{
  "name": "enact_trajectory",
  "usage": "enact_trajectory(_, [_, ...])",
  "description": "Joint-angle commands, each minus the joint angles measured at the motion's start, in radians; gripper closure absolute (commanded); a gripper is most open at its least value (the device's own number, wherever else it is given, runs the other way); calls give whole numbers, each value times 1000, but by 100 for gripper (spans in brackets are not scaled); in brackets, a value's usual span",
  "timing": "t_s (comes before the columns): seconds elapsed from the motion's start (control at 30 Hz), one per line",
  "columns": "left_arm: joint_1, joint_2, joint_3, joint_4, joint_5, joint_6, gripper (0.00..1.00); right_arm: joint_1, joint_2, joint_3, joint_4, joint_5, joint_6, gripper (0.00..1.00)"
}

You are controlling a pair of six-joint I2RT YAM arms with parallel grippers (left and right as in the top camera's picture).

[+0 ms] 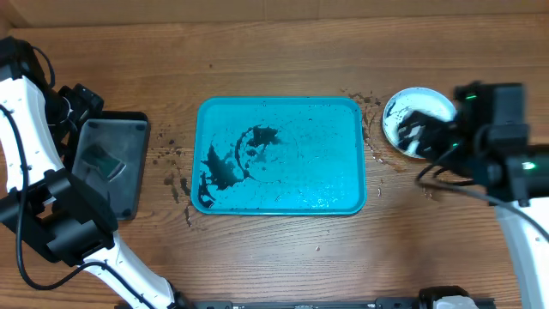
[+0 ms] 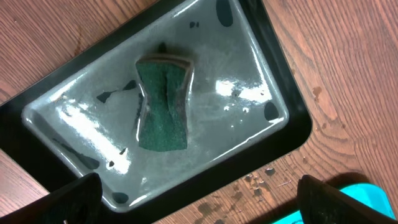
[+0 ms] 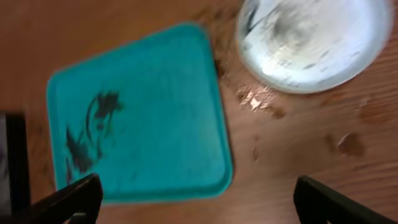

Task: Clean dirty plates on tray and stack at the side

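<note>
The turquoise tray point(image 1: 317, 163) lies mid-table with black smears in its left half and no plate on it; it also shows in the right wrist view point(image 3: 155, 93). A whitish round plate point(image 1: 429, 105) with dark specks sits on the wood to the right of the tray, blurred in the right wrist view point(image 3: 314, 40). I see no other plates apart from it. My right gripper point(image 3: 199, 199) is open and empty, hovering by the plate point(image 1: 419, 133). My left gripper point(image 2: 199, 202) is open and empty above a green sponge point(image 2: 163, 102).
The sponge lies in a smaller black tray point(image 2: 292, 134) holding greyish water, at the table's left point(image 1: 129, 184). Black crumbs and wet spots point(image 1: 176, 172) dot the wood between the two trays and near the plate point(image 1: 371, 107).
</note>
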Motion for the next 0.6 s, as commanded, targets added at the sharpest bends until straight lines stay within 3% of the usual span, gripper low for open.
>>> enact_trajectory(0.0, [-9, -15, 13, 0, 4, 12, 0, 76, 4, 6, -50, 1, -6, 0])
enact_trajectory(0.57, [-9, -15, 13, 0, 4, 13, 0, 92, 0, 5, -127, 40, -7, 0])
